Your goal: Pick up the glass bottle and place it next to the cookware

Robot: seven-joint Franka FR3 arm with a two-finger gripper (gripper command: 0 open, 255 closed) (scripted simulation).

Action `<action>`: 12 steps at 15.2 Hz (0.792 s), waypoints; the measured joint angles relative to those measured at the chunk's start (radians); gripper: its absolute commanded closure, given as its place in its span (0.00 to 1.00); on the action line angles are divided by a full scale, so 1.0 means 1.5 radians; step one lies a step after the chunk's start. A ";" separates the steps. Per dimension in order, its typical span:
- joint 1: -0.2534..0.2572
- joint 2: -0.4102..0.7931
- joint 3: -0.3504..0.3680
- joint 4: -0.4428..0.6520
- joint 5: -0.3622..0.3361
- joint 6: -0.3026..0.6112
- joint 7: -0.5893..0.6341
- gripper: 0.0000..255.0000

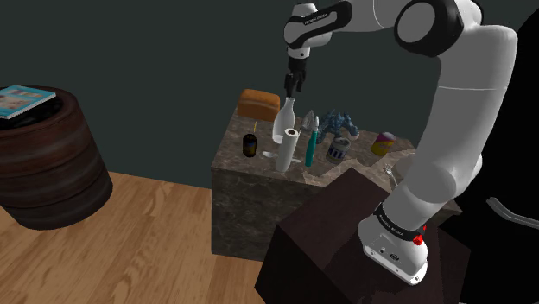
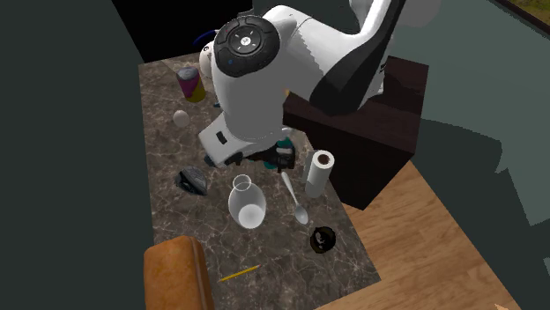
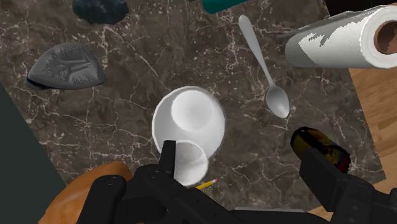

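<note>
- While the gripper [image 1: 294,86] hangs just above the bottle [image 1: 288,119] at the middle of the shoulder view, its fingers [image 3: 168,156] are set wide apart and nothing is clasped between them.
- Seen from the wrist, the bottle's mouth lies close against one finger rather than midway between the two; whether they touch cannot be told.
- The bottle is drawn white and see-through, and it is stood upright on a dark marbled counter [image 1: 259,186].
- A spoon [image 3: 264,70] is laid flat just beside the bottle, and a paper-towel roll [image 3: 337,41] is stood beyond the spoon, at the counter's edge.
- A small dark container [image 3: 318,147] is seen by the other finger, near the same edge.
- A grey lump [image 2: 192,180] is placed to the left of the bottle in the second exterior view.
- A bread loaf [image 2: 176,273] is found at that view's lower left, with a pencil [image 2: 239,275] just beside it.
- A can [image 2: 190,84] and a small pale ball [image 2: 181,117] are set at its upper left, well apart from the bottle.
- A barrel [image 1: 47,164] with a book [image 1: 24,99] on top is stood at the shoulder view's left.
</note>
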 measured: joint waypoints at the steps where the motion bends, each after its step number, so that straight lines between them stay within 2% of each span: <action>1: -0.005 0.029 0.000 0.033 0.005 -0.005 -0.007 0.00; 5: -0.023 0.145 0.002 0.167 0.020 -0.032 -0.024 0.00; 8: -0.026 0.170 0.003 0.184 0.023 -0.025 -0.026 0.00; 12: -0.028 0.182 0.003 0.169 0.024 0.003 -0.027 0.00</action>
